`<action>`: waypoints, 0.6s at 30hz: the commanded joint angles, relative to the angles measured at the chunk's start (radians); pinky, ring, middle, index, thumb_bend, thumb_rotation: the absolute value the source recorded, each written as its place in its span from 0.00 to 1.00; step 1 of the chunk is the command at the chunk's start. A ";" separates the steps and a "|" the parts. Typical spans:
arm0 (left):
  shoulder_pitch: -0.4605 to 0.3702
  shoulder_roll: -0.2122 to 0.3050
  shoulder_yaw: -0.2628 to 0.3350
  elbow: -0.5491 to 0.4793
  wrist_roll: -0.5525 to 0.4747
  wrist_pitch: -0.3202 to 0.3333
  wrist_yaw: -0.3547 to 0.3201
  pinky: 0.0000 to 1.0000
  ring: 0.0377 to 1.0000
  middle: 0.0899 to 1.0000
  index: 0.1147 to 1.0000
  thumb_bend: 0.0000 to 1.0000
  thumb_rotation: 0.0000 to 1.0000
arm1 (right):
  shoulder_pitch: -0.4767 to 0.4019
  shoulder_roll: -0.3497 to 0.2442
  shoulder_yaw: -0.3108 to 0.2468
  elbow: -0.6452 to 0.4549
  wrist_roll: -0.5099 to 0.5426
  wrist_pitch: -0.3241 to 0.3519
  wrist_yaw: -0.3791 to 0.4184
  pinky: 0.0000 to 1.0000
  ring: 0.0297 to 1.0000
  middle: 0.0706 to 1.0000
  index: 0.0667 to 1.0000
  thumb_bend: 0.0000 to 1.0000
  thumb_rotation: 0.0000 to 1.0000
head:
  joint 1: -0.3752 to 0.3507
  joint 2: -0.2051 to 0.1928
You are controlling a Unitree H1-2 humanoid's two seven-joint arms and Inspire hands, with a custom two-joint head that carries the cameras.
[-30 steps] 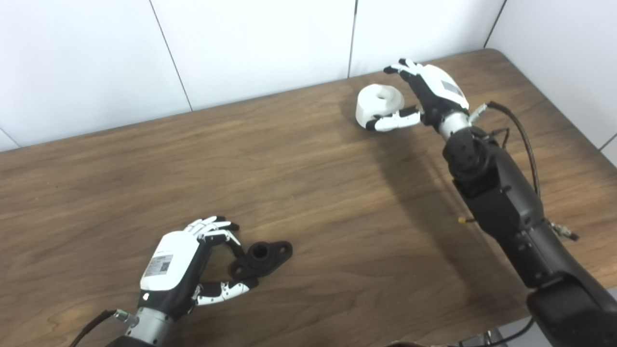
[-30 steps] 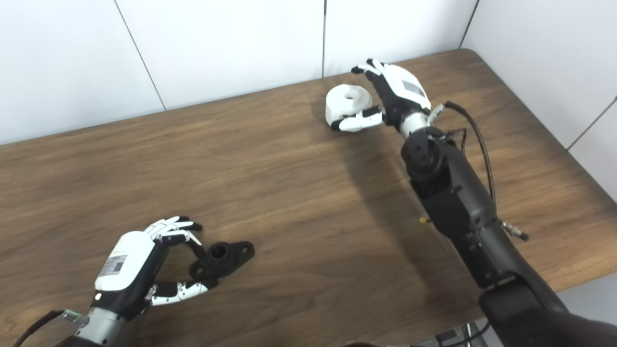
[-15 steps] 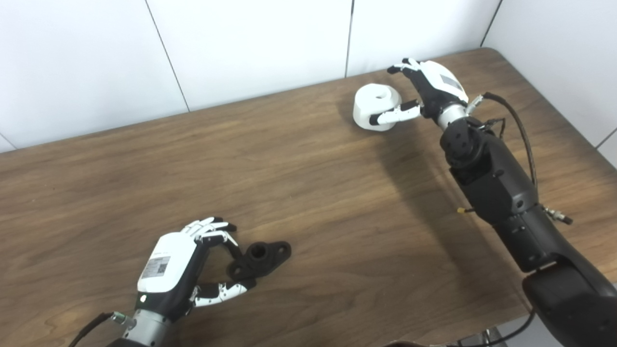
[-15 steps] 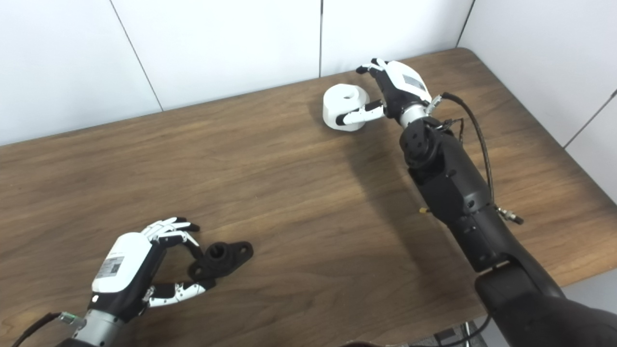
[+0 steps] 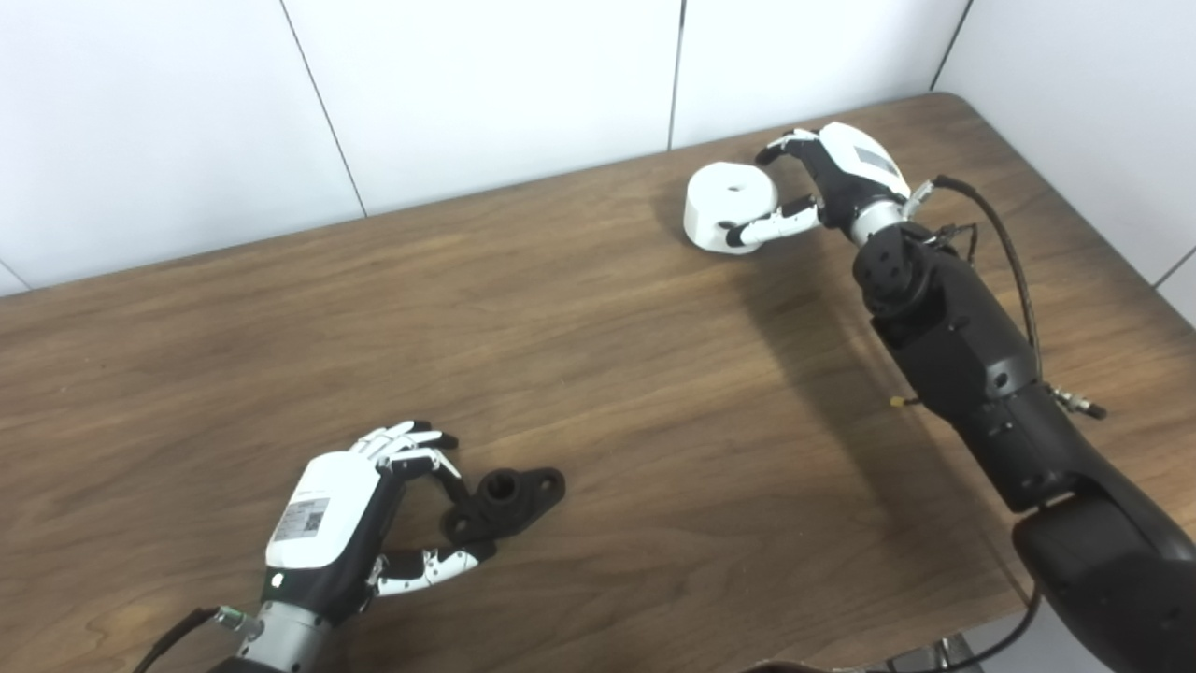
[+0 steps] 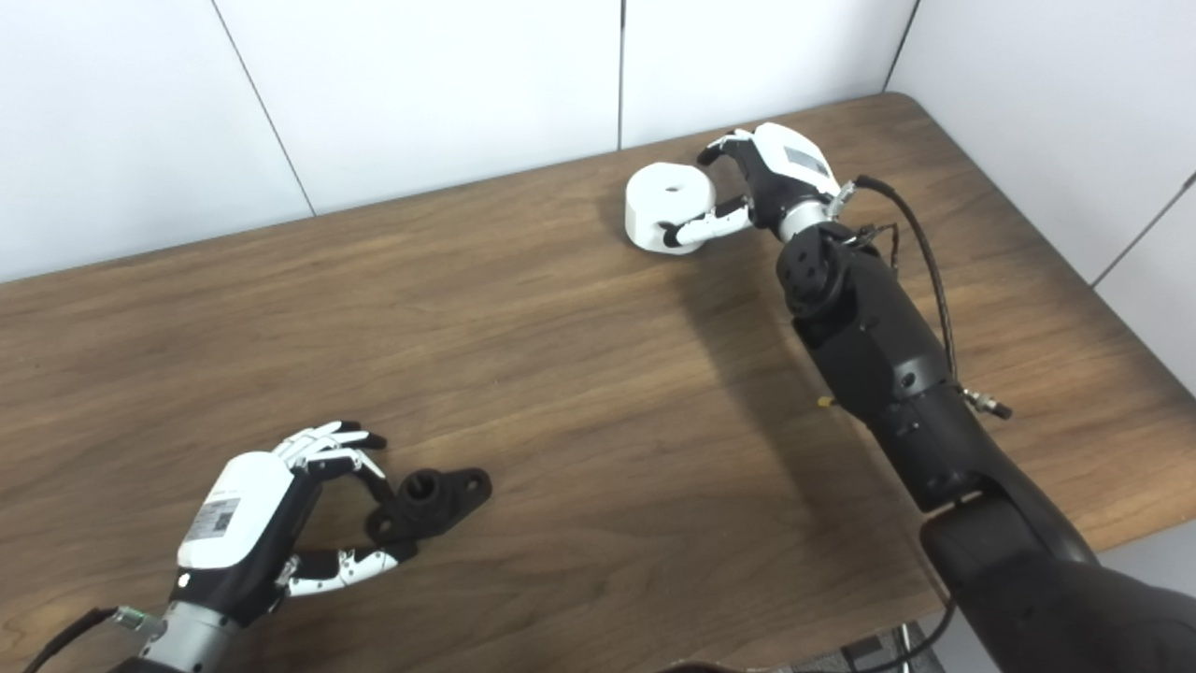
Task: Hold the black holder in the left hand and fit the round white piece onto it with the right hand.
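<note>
A wooden table (image 5: 598, 355) seen from above, with a robot hand at each end of the work. The left hand (image 5: 341, 523) lies low at the near edge, its fingers and thumb curled around the near end of the black holder (image 5: 505, 500). They touch or nearly touch it, but whether they are truly clamped cannot be told. The holder lies flat on the table, a small flanged piece with a raised central tube and a hole in the ear pointing away from the hand.

The right hand (image 5: 832, 182) is far across the table near the back wall. Its fingers arch over the far top edge of the round white piece (image 5: 731, 206) while the thumb presses along the near side wall, so it appears to be closing on the piece, which sits on the table just beside the palm.

The white piece looks like rigid, light plastic, a thick drum with a centre hole; its smooth wall could slip, so a grip across opposite sides suits it. The holder looks stiff and small, best pinched by its flange, leaving the tube free
</note>
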 commanded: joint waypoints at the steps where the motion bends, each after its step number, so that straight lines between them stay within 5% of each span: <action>1: 0.038 0.025 -0.006 0.024 0.013 0.023 -0.045 0.86 0.86 0.76 0.42 0.51 0.06 | -0.054 -0.032 -0.007 -0.023 -0.008 -0.025 -0.031 0.95 0.98 0.91 0.71 0.84 0.36 | -0.001 0.001; 18: 0.038 0.028 -0.006 0.018 0.014 0.026 -0.052 0.86 0.86 0.76 0.42 0.51 0.06 | -0.050 -0.025 -0.007 -0.043 0.002 -0.033 -0.034 0.80 0.96 0.88 0.66 0.84 0.35 | -0.003 0.006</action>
